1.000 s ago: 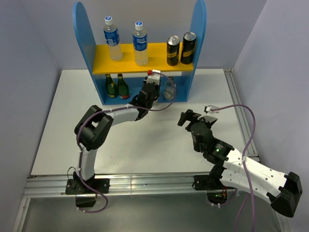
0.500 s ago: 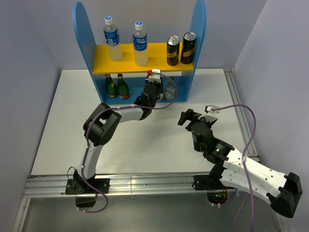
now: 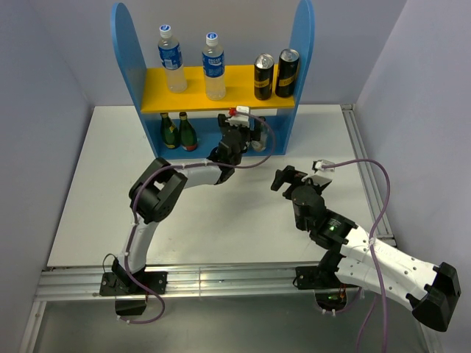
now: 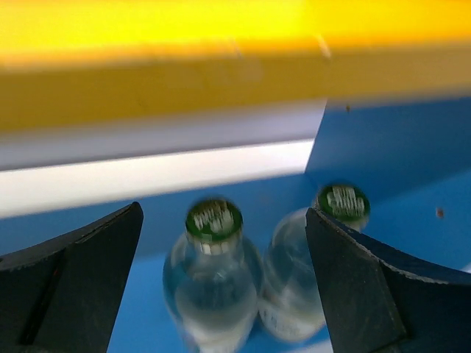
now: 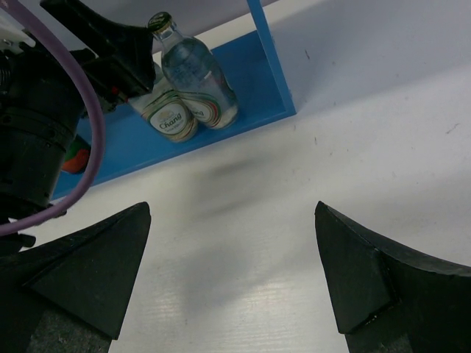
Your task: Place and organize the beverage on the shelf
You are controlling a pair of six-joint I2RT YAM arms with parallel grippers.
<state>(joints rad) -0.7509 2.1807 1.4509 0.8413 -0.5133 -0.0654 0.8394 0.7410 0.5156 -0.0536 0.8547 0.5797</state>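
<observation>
The blue shelf [image 3: 126,51] stands at the back of the table. Its yellow upper board [image 3: 237,90] carries two clear blue-labelled bottles [image 3: 170,59] [image 3: 213,66]. Two dark green bottles [image 3: 178,131] stand on the blue base. My left gripper [image 3: 240,129] reaches in under the board and is open. In the left wrist view its fingers [image 4: 88,279] stand apart on either side of a short clear bottle [image 4: 213,283], not touching it; a second short bottle [image 4: 313,279] stands right beside it. Both short bottles [image 5: 193,77] are upright. My right gripper [image 3: 284,178] [image 5: 232,209] hovers open over the table, holding nothing.
Two black-and-gold cans [image 3: 274,73] stand on the right end of the yellow board. The shelf's right side panel [image 3: 302,51] is close to the short bottles. A metal rail [image 3: 364,158] runs along the table's right edge.
My left gripper has opened, letting go of the short clear bottle, which now stands on the shelf's blue base. The right arm has not moved.
</observation>
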